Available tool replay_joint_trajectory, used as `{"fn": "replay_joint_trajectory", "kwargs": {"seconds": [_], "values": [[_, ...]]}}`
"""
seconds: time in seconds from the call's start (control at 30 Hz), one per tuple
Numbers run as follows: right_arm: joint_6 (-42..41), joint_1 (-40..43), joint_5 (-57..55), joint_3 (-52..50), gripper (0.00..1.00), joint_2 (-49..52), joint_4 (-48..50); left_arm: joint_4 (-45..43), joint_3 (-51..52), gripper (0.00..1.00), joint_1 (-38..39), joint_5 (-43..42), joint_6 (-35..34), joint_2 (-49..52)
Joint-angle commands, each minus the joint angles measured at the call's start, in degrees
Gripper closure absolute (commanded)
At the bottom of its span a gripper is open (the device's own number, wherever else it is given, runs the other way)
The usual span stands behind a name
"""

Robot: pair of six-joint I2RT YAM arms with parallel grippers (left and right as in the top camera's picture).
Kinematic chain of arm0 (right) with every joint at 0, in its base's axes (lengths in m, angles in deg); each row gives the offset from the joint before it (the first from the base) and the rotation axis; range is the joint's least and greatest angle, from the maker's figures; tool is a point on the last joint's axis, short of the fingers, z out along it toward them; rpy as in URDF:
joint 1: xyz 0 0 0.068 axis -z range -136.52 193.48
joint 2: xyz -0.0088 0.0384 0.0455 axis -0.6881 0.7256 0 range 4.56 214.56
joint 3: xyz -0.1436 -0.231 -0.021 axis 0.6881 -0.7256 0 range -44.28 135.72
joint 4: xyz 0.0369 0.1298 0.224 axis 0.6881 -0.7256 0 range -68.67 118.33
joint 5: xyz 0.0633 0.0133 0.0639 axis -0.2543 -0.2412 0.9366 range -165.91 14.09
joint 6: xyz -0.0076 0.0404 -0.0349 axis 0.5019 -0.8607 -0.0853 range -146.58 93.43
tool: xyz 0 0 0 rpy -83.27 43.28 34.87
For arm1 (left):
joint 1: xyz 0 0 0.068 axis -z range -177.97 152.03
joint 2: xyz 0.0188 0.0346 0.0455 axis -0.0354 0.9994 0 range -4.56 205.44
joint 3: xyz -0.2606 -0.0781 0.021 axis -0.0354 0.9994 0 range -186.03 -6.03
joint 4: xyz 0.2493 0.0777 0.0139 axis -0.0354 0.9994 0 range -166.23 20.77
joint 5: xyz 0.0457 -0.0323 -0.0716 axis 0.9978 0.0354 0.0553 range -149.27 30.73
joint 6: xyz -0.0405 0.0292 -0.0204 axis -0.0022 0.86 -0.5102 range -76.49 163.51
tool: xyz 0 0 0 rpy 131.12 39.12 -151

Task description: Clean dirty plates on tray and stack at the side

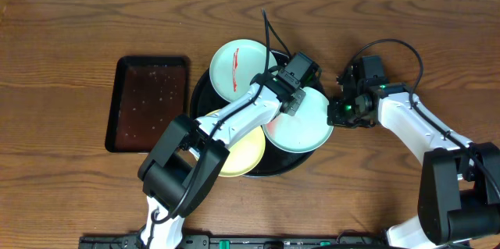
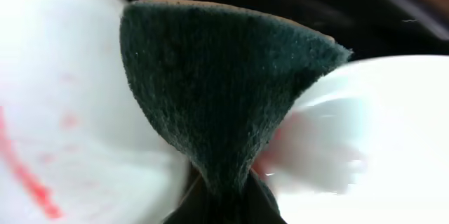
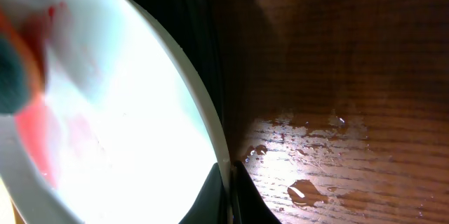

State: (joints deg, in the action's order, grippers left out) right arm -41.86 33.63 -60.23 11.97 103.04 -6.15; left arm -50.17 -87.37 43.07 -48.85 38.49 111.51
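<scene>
1. Under the left gripper (image 2: 221, 199), on the side of the round black tray (image 1: 277, 163) nearest the right gripper (image 3: 229, 192), lies the blue-green plate (image 1: 308, 128). We see red and pink smears on its surface close to the left fingers.
2. That left gripper is clamped on a dark green sponge (image 2: 217, 76), pinching its narrow end so that the rest fans out wide beyond the fingertips. The sponge hangs over the blue-green plate held by the right gripper, and we cannot tell whether it presses on it.
3. At the plate's edge away from the left gripper, the right gripper is closed on the rim, with one finger on each face of the edge.
4. Beyond the left gripper, on the far part of the tray, sits a second blue-green plate (image 1: 238, 68) with a red streak across it. From the left wrist it shows to the left of the sponge.
5. Back along the left arm, toward its base, we find the yellow plate (image 1: 242, 154). It is partly covered by the arm, and its edge meets the blue-green plate.
6. Just outside the right gripper's fingers, the wooden table (image 3: 351, 55) carries small puddles of water (image 3: 305, 190).
7. Well apart from both grippers, on the far side of the left arm, a rectangular black tray (image 1: 148, 102) lies on the table, speckled with drops.
</scene>
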Motion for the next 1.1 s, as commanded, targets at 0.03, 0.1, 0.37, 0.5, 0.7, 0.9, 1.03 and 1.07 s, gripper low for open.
{"fn": "replay_joint_trajectory", "kwargs": {"seconds": [0.03, 0.1, 0.37, 0.5, 0.7, 0.9, 1.03, 1.07], "values": [[0.11, 0.0, -2.12, -0.09, 0.99, 0.0, -0.63, 7.15, -4.68, 0.93, -0.24, 8.04, -3.96, -0.5], [0.11, 0.0, -2.14, -0.09, 0.99, 0.0, -0.66, 11.63, -7.67, 0.93, -0.24, 6.03, -4.81, -1.95], [0.15, 0.0, -2.19, 0.17, 0.99, -0.24, 0.07, 21.88, -13.44, 0.93, -1.22, -7.23, -7.19, -11.02], [0.13, -0.02, -4.04, 1.7, 0.99, -1.53, -0.72, 26.62, -13.44, 0.93, -4.68, -7.78, -10.62, -14.71], [3.65, -3.13, -11.63, 6.45, 0.99, -5.27, -4.42, 31.98, -13.38, 0.92, -11.56, -8.55, -11.43, -15.65], [6.62, -9.25, -23.87, 10.14, 0.99, -5.55, -8.59, 32.74, -13.38, 0.93, -13.49, -8.5, -11.39, -15.61], [6.58, -14.1, -32.28, 12.5, 0.99, -5.6, -10.25, 32.39, -13.38, 0.93, -13.49, -8.5, -11.41, -15.61], [6.56, -14.8, -33.51, 12.98, 0.99, -5.6, -10.43, 32.39, -13.38, 0.93, -13.49, -8.5, -11.41, -15.61]]}}
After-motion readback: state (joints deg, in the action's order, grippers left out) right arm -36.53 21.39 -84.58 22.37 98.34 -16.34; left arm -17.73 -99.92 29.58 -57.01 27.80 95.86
